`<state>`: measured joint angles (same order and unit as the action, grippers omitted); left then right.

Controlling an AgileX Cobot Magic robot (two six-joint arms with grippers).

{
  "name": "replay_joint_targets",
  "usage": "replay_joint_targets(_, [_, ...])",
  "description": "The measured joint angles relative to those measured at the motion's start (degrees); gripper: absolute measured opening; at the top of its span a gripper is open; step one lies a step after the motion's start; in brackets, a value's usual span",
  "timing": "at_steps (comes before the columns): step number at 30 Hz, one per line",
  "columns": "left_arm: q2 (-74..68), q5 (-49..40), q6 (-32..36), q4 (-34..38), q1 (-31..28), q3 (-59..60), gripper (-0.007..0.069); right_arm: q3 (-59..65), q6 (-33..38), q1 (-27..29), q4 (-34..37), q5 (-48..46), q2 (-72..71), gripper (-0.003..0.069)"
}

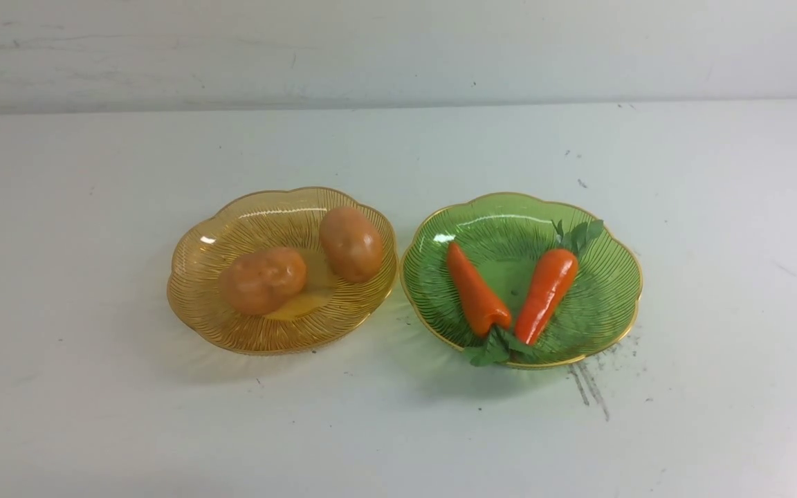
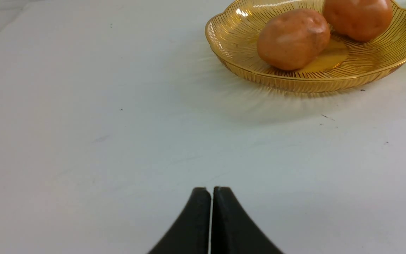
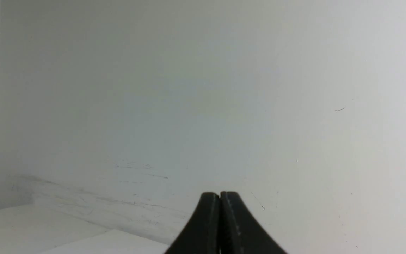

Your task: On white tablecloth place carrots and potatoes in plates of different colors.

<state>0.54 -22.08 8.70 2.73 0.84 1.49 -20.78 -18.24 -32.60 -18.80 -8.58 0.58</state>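
A: Over to the cloth, and straight to the amber plate, left of the green plate. Rim just beside rim!

B: And in the amber plate — potatoes! With the left potato near the middle, the right potato up the far right slope, close by.

A: Now across to green, for the carrots! With the left carrot pointing away, leaves out over the near rim.

B: And the right carrot slanting the other way — tip down by those same leaves, own greens up at the far right rim.

A: To the left gripper: jaws clenched against each other, in front of bare cloth in the left wrist view.

B: Same for the right gripper, clenched too, in front of the pale wall.
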Motion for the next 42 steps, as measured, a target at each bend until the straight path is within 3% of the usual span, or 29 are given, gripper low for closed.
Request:
replay_joint_targets(5, [0.00, 0.00, 0.00, 0.00, 0.00, 0.00, -0.0003, 0.12, 0.07, 0.00, -1.12, 0.00, 0.00, -0.0015])
replay_joint_targets(10, [0.00, 0.00, 0.00, 0.00, 0.00, 0.00, -0.0003, 0.18, 7.78, 0.00, 13.14, -0.75, 0.00, -0.0015])
replay_joint_targets(11, [0.00, 0.00, 0.00, 0.00, 0.00, 0.00, -0.0003, 0.18, 7.78, 0.00, 13.14, -0.75, 0.00, -0.0015])
replay_joint_targets(12, [0.00, 0.00, 0.00, 0.00, 0.00, 0.00, -0.0003, 0.18, 11.79, 0.00, 16.95, -0.79, 0.00, -0.0015])
replay_joint_targets(16, [0.00, 0.00, 0.00, 0.00, 0.00, 0.00, -0.0003, 0.40, 18.24, 0.00, 21.64, -1.24, 0.00, -0.0015])
replay_joint_targets(19, [0.00, 0.00, 0.00, 0.00, 0.00, 0.00, -0.0003, 1.82, 19.27, 0.48, 21.48, -1.89, -0.32, -0.0015])
replay_joint_targets(21, [0.00, 0.00, 0.00, 0.00, 0.00, 0.00, -0.0003, 4.24, 19.52, 4.27, 20.57, -2.24, -1.12, -0.0015])
replay_joint_targets(27, [0.00, 0.00, 0.00, 0.00, 0.00, 0.00, -0.0003, 16.88, 19.51, 25.30, 19.49, -4.42, -1.40, -0.0015])
replay_joint_targets(31, [0.00, 0.00, 0.00, 0.00, 0.00, 0.00, -0.0003, 22.23, 19.20, 34.13, 19.44, -10.53, -1.40, -0.0015])
replay_joint_targets(42, [0.00, 0.00, -0.05, 0.00, 0.00, 0.00, -0.0003, 22.18, 19.40, 35.81, 19.28, -13.13, -1.33, -0.0015])
